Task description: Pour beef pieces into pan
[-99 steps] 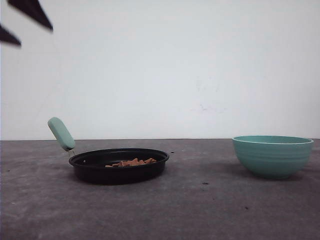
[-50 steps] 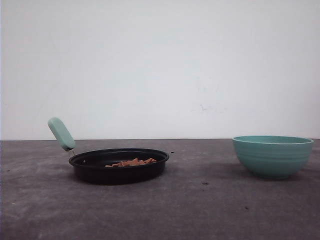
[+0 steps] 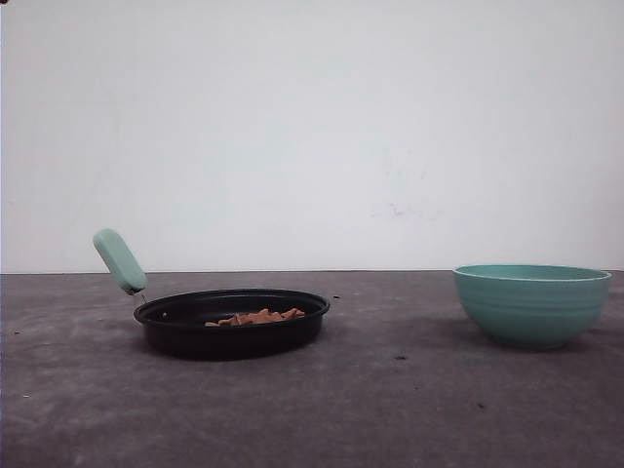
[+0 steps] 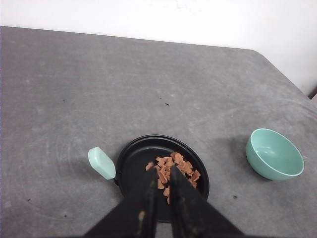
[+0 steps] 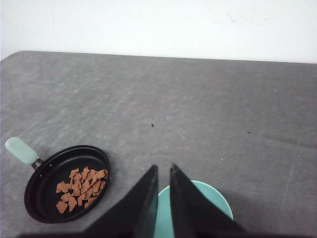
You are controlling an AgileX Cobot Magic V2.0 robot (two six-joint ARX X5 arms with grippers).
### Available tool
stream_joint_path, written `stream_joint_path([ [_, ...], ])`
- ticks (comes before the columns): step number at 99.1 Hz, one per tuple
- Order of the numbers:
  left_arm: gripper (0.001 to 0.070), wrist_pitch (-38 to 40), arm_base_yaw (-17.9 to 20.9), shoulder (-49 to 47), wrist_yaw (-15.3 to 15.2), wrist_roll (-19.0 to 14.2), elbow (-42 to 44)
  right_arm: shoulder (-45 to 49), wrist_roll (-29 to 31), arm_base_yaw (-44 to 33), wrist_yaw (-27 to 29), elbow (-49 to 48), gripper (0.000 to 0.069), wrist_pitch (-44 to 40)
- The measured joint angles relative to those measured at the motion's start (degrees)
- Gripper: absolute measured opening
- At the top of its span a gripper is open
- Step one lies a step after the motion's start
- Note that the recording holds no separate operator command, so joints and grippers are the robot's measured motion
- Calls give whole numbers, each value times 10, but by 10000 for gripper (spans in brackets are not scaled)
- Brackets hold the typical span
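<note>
The black pan [image 3: 195,336] rests on the grey table at the left, its mint-green handle [image 3: 120,260] angled up to the left. A small heap of orange-brown beef pieces [image 3: 255,317] lies inside it. In the left wrist view my left gripper [image 4: 163,170] hangs high above the pan [image 4: 136,163] and the beef pieces [image 4: 174,166], shut, nothing held. The right wrist view has my right gripper [image 5: 163,166] high over the teal bowl [image 5: 210,194], shut and empty, with the pan [image 5: 47,178] and beef pieces [image 5: 81,186] off to one side.
The teal ribbed bowl [image 3: 531,304] stands on the right of the table, about a pan's width from the pan, and looks empty [image 4: 274,153]. A white wall backs the table. Small dark specks dot the grey surface.
Two dark fingertips that showed at the front view's upper left a second ago have left that view. Pan, beef pieces and bowl have not moved.
</note>
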Motion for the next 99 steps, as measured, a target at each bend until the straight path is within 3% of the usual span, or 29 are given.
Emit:
stream_joint_path([
  [79, 14, 1, 0, 0, 0, 1, 0, 0, 0, 0, 2, 0, 27, -1],
  [90, 14, 1, 0, 0, -3, 28, 0, 0, 0, 0, 2, 0, 27, -1],
  [99, 14, 1, 7, -5, -32, 69, 0, 0, 0, 0, 2, 0, 27, -1],
])
